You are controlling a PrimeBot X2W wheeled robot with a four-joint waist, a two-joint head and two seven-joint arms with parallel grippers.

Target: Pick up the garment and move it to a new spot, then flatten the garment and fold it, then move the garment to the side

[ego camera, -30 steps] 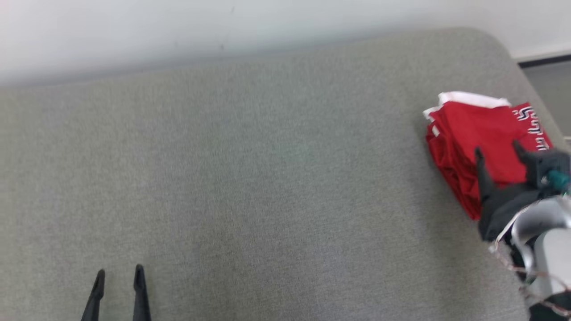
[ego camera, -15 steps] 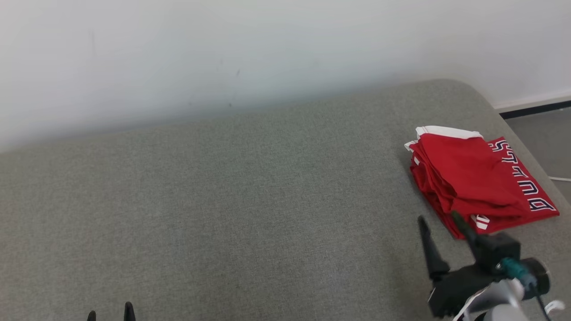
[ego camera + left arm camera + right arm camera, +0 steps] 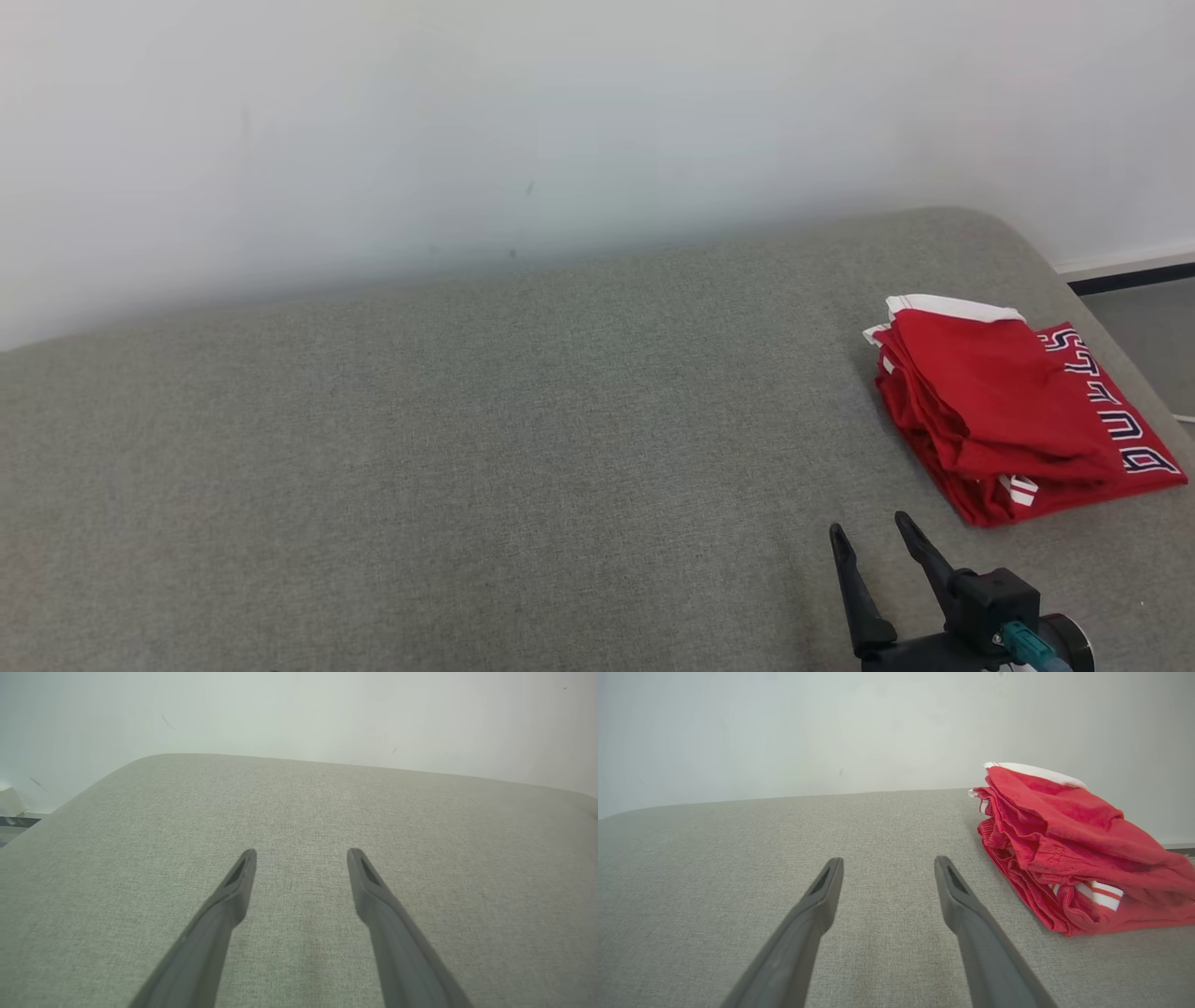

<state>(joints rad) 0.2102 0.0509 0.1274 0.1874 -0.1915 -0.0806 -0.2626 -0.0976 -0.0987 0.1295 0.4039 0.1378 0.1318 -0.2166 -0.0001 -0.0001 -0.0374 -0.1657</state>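
A red garment (image 3: 1013,411) with white trim and dark lettering lies folded in a stack at the right end of the grey upholstered surface (image 3: 523,448). In the right wrist view the garment (image 3: 1069,849) sits to the right of the fingers. My right gripper (image 3: 873,534) stands open and empty at the lower right of the head view, short of the garment's near corner and apart from it. Open too is the right gripper (image 3: 888,862) seen from its own wrist. My left gripper (image 3: 302,853) is open over bare grey fabric, holding nothing.
A white wall (image 3: 467,121) runs behind the grey surface. The surface's rounded right end falls off to a grey floor (image 3: 1153,336) with a dark baseboard. Wide bare fabric stretches left of the garment.
The head camera has tilted up, showing more wall. My right gripper has drawn back from on top of the garment to a spot in front of it. The garment stays folded.
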